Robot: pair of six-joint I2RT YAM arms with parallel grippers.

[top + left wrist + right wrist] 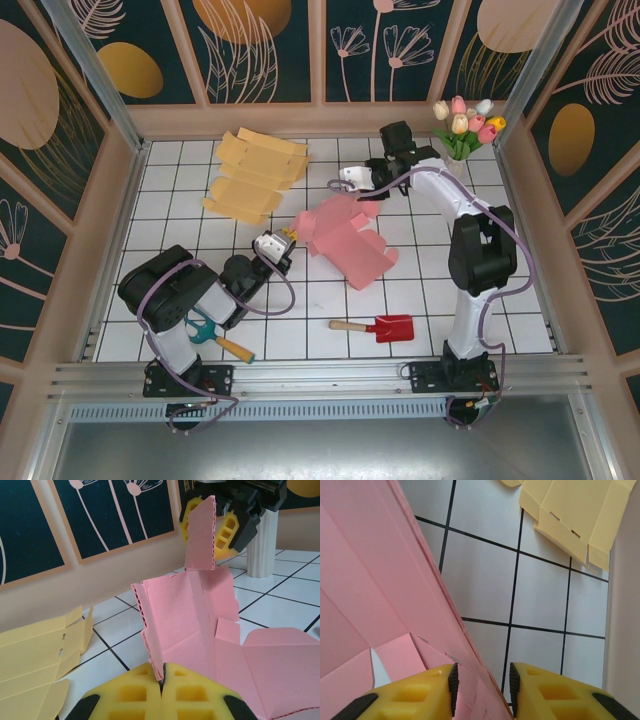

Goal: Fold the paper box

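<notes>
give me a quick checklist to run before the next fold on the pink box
1. Left gripper clamped on the near edge of the pink box: ok.
2. Right gripper firm on the flap: cannot tell; it straddles the flap, but contact is unclear.
3. Flap raised upright off the panel: ok.
4. Yellow cardboard apart from the pink box: ok.
5. Red shovel out of the fold area: ok; it lies nearer the arm bases.
</notes>
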